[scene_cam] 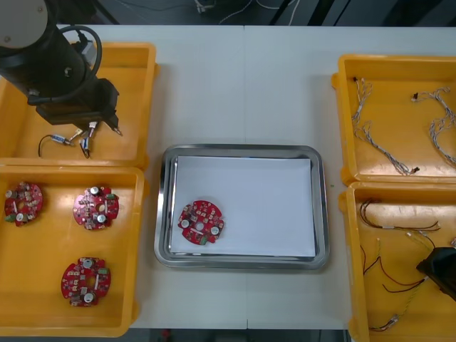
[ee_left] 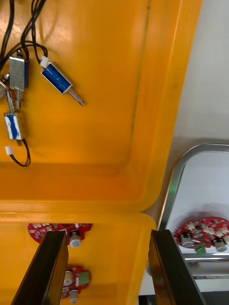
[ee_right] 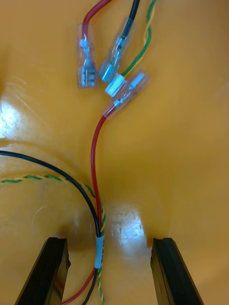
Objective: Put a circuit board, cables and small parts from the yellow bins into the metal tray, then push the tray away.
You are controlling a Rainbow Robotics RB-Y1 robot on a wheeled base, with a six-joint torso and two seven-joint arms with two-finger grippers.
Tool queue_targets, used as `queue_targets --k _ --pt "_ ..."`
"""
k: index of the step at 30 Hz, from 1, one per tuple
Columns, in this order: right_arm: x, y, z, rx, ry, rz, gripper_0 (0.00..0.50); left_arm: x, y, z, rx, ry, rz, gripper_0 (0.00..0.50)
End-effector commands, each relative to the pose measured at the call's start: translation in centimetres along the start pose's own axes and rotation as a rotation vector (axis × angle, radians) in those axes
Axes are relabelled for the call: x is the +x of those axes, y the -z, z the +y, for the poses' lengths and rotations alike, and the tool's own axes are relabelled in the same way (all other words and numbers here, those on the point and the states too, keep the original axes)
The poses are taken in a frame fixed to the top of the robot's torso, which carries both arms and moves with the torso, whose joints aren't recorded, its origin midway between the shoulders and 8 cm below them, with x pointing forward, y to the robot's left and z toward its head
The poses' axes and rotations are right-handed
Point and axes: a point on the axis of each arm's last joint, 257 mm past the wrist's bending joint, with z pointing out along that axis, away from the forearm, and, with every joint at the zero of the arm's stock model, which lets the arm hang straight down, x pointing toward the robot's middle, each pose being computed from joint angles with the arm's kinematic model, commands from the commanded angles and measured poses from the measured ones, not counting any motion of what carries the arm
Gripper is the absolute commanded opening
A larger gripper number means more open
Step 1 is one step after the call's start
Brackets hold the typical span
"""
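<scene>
Straddling limp, light red-black-yellow cable bundle (ee_right: pixel 94 157) with right gripper (ee_right: pixel 109 244) spread wide; pinch at white tape band (ee_right: pixel 99 250) between fingers (ee_right: pixel 47 267); leaving left gripper (ee_left: pixel 107 234) wide over yellow bin (ee_left: pixel 95 143).

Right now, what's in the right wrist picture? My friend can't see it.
The right end effector is open in a bin, its black fingers standing either side of a bundle of red, black and yellow-green cables. Beyond the fingers, the cables end in clear-sleeved connectors.
</scene>
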Motion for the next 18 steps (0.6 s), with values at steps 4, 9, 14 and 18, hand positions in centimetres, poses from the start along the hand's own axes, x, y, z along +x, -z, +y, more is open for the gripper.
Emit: queue_targets --k 4,9,14,18 --pt "0.9 -0.7 0.2 -0.009 -0.011 0.012 0.500 -3.0 2.3 3.7 -0.057 -0.050 -0.054 0.500" --pt "1.3 -0.9 0.5 -0.013 -0.009 0.016 0.500 -3.2 1.5 5.1 -0.063 -0.053 -0.031 0.500" --pt "1.4 -2.0 0.7 -0.030 -0.022 0.016 0.500 -3.8 0.9 6.2 -0.051 -0.046 -0.006 0.500" --pt "1.4 -2.1 0.5 -0.028 -0.025 0.015 0.500 -4.2 0.8 6.5 -0.041 -0.021 0.007 0.500"
